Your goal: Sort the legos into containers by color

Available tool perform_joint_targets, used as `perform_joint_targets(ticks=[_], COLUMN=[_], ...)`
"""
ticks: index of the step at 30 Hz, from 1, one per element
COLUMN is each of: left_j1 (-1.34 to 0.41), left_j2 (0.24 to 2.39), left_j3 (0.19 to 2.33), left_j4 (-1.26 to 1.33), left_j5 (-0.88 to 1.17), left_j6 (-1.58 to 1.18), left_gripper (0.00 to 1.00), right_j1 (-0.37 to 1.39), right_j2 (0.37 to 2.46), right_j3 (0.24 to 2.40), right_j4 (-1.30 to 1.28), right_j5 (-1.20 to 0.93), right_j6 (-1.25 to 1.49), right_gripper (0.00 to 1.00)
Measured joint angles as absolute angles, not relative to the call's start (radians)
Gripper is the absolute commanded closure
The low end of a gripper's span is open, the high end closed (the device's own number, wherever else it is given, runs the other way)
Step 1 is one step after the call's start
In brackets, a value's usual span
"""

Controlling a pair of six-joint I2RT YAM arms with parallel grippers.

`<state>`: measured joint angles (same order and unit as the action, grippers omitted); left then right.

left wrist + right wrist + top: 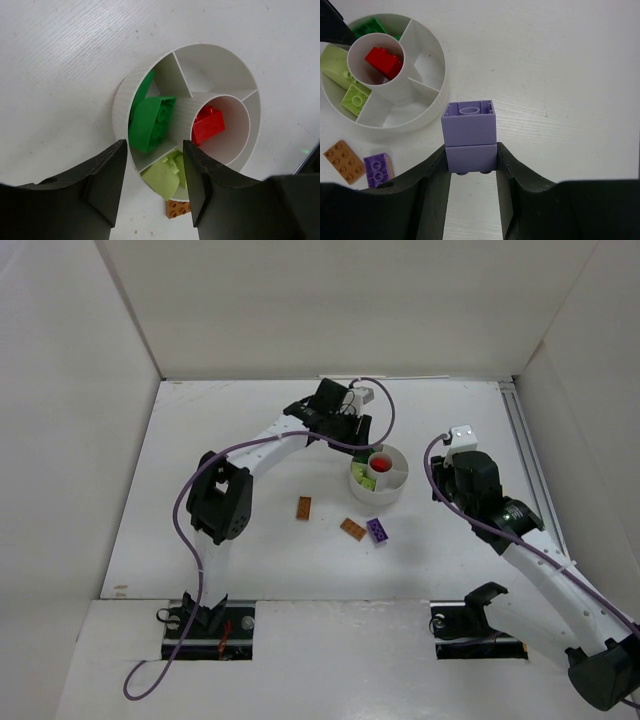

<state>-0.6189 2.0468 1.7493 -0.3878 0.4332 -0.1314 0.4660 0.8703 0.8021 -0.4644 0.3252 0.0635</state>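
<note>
On table point(270, 560), right of centre: tub point(404, 483) w/ red brick point(207, 126) in centre cup, green bricks point(150, 125) and lime bricks point(165, 172) in adjoining wedges.
L gripper point(153, 150) parted over tub, empty; R gripper point(471, 152) clamped on purple stack point(469, 125) beside tub; 2 orange bricks point(352, 528) + purple brick point(377, 530) loose nearby.

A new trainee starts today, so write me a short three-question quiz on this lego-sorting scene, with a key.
1. True or false: the central circle of the tub holds a red brick.
2. The right gripper holds: A) a green brick B) a purple piece C) nothing.
3. How many bricks lie loose on the table?
Key: 1 true. 2 B. 3 three: two orange-brown bricks, one purple brick.
</note>
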Motion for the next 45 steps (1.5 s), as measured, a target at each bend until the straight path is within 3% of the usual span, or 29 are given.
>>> perform_joint_targets(ticks=[9, 18, 24, 28, 34, 45], left_j1=[-0.622, -0.623, -0.603, -0.557, -0.499, -0.496], left_j2=[2.047, 2.045, 1.983, 1.843, 1.668, 1.676], left_j3=[1.75, 1.82, 1.838, 1.725, 1.567, 1.527], left_j4=[-0.391, -0.402, -0.397, -0.336, -0.284, -0.277], left_j5=[0.432, 0.437, 0.436, 0.421, 0.38, 0.367], left_j6=[-0.132, -0.131, -0.136, -0.152, -0.193, -0.222], left_gripper=[0.5, 0.27, 0.21, 0.14, 0.13, 0.15], right_j1=[0.466, 0.466, 0.463, 0.457, 0.44, 0.43], right_j2=[0.87, 0.902, 1.042, 1.135, 1.182, 1.23], right_j3=[0.802, 0.802, 0.847, 0.894, 0.903, 0.91], right_j4=[-0.464, -0.426, -0.384, -0.366, -0.331, -0.342], right_j5=[0.321, 0.261, 0.205, 0.186, 0.143, 0.03], right_j6=[0.06, 0.029, 0.006, -0.009, -0.015, -0.033], right_gripper=[0.93, 0.9, 0.9, 0.9, 0.9, 0.89])
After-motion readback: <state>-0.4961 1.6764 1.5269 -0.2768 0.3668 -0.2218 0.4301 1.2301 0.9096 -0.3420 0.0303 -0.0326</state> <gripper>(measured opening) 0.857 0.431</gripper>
